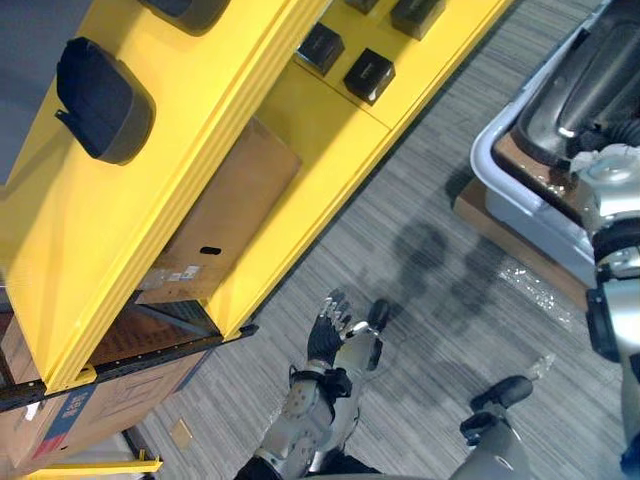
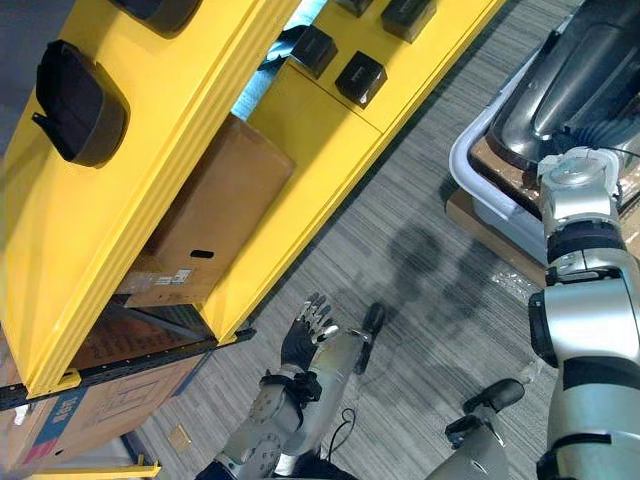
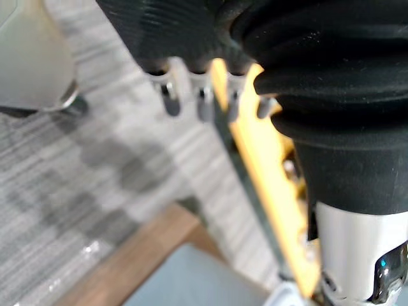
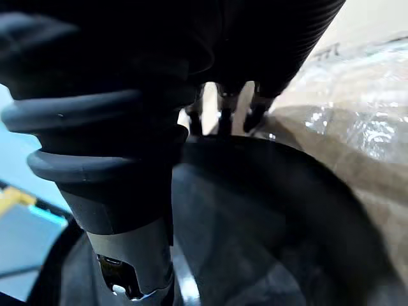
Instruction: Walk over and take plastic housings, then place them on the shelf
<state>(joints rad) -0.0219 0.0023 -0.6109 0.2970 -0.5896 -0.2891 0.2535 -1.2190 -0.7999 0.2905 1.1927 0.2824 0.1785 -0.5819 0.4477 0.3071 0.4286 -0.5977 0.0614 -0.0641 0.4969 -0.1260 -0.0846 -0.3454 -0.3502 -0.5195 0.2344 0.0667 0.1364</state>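
Pickup step, we judge: right hand [image 4: 224, 105] is down in the bin [image 1: 490, 150], fingertips at the rim of a dark housing [image 2: 570, 80]; we cannot tell if they grip. Left hand [image 1: 328, 335] hangs open over the floor. Next needs a firm grasp, a lift, then a turn to the shelf [image 1: 60, 230].

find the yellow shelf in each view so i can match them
left eye view: the yellow shelf slants across the upper left.
right eye view: same, upper left.
left wrist view: its yellow edge runs past the left robot hand.
right wrist view: too little to tell.
shared landmark: striped grey carpet.
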